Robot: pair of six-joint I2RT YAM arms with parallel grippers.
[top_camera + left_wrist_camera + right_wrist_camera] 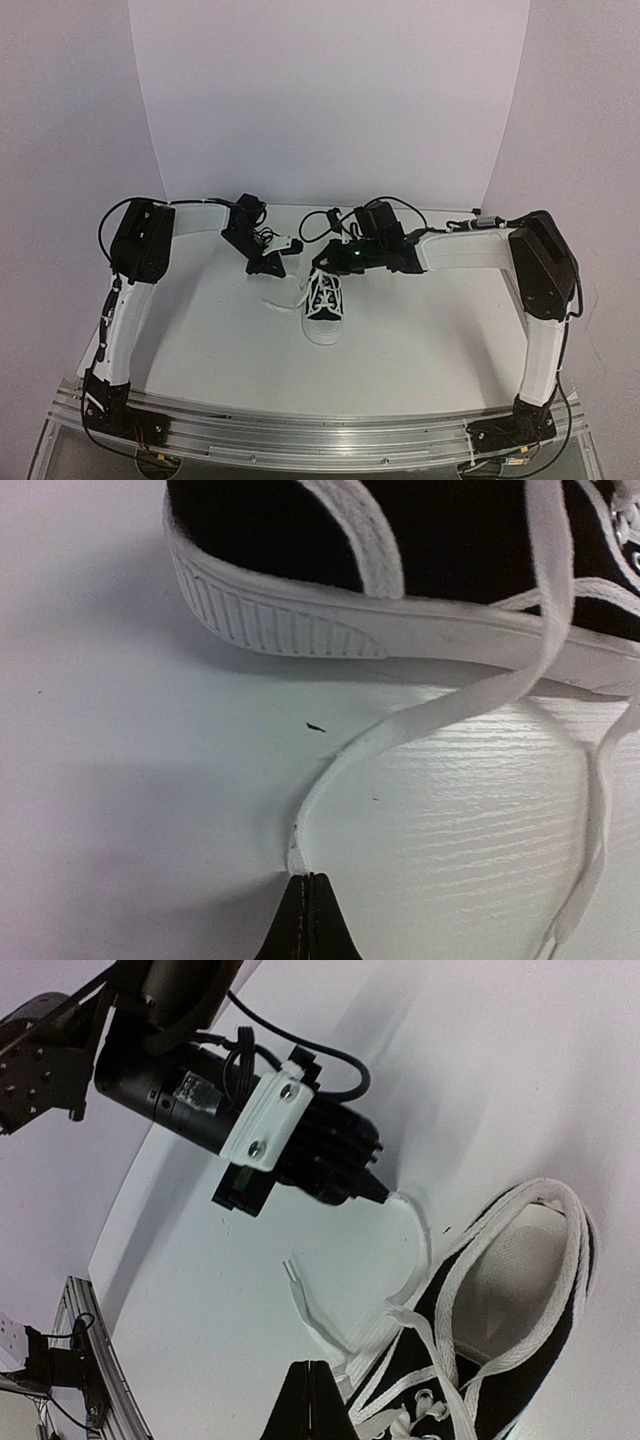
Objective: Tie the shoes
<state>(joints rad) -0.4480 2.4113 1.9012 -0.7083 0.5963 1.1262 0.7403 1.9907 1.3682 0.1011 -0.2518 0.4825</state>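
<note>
We see the black canvas sneaker [325, 305] sitting mid-table [420, 340], its white toe cap toward the arm bases. Our left gripper [310, 882] is clenched on the tip of one white lace [420, 715], which curves from the fingertips across the table to the shoe's side. Our right gripper [312, 1372] is closed in the air above the shoe; whether it pinches a lace there we cannot tell. The other lace end [296, 1290] lies free on the table nearby.
</note>
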